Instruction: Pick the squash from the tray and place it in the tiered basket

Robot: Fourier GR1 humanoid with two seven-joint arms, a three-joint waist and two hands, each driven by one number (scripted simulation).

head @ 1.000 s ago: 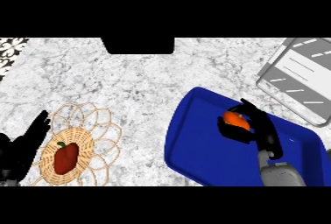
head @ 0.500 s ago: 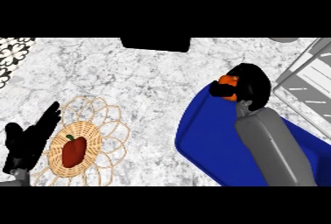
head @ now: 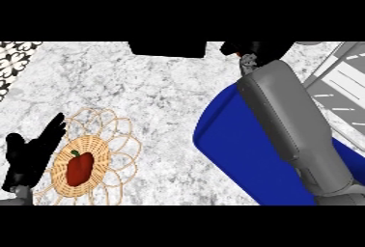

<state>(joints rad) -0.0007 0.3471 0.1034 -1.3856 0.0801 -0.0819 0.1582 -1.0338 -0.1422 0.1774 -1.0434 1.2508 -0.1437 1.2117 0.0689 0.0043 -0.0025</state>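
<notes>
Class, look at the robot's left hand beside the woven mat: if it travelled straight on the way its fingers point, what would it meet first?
The left hand points up and slightly right. Probably it meets the wicker mat's looped rim first, then bare marble counter; its height above them is unclear.

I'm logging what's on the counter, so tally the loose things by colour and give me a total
Blue: 1, the tray
Red: 1, the pepper
Tan: 1, the woven mat under the pepper
Grey: 1, the wire basket
Total: 4
The squash is out of sight.
</notes>
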